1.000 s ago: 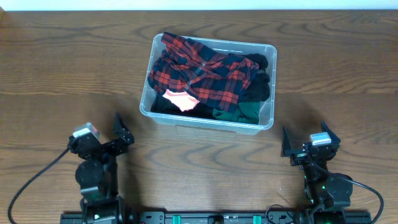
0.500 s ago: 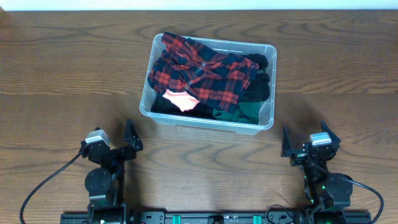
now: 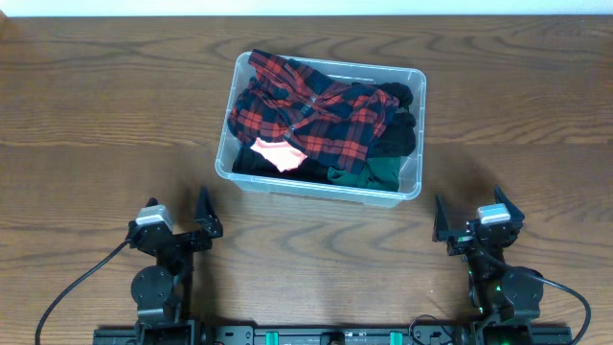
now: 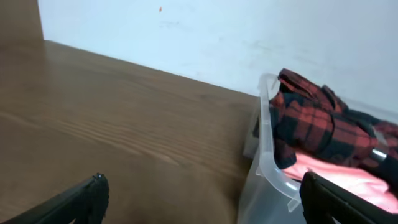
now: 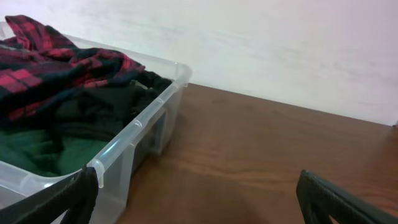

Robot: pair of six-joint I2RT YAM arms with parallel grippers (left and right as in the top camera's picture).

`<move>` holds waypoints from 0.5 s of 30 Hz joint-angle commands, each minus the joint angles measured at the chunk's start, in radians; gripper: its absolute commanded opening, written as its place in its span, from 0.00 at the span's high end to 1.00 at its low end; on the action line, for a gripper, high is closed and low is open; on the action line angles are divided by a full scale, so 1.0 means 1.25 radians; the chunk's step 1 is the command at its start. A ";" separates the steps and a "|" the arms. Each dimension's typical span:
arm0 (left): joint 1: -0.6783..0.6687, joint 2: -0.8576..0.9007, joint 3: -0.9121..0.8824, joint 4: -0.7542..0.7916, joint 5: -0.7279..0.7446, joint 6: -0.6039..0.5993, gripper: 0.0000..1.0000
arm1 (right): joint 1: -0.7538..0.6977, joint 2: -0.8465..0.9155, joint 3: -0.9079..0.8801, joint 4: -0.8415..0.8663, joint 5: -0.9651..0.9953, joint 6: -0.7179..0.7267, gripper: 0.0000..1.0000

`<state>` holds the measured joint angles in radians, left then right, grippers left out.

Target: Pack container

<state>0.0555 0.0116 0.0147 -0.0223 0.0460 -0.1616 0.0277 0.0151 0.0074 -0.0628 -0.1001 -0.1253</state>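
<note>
Two grippers hover above the brown wood-grain table, both empty.

Left gripper: at about 8 to 9 o'clock from the table's middle. Jaws spread wide, nothing between them. It stands well apart from the bin. In the left wrist view its black fingertips show at the bottom corners, with wood and the bin's corner between them.

Clear, see-through rectangular plastic container with rounded corners and a rim: at about 12 o'clock from the table's middle, flat on the wood, turned slightly clockwise. It touches neither arm.

Contents, left to right:
- Red-and-black plaid cloth, crumpled. It covers most of the top and rises above the rim at the 11 o'clock corner.
- Small pink piece at about 7 o'clock inside the bin, partly under the plaid.
- Dark green cloth at about 5 o'clock, against the near wall.
- Black cloth along the 3 o'clock side.

Right gripper: at about 3 o'clock from the table's middle, near the bin's 5 o'clock corner but clear of it. Fingers stand wide apart, holding nothing. The right wrist view shows the bin's corner at 9 o'clock and a plain white wall behind the table.
</note>
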 commanded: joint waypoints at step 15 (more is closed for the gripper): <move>-0.006 -0.006 -0.009 -0.037 -0.006 0.135 0.02 | 0.010 -0.002 -0.002 -0.003 -0.001 -0.011 0.01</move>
<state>0.0505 0.0113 0.0147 -0.0223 0.0460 -0.0174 0.0277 0.0151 0.0074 -0.0628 -0.1001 -0.1253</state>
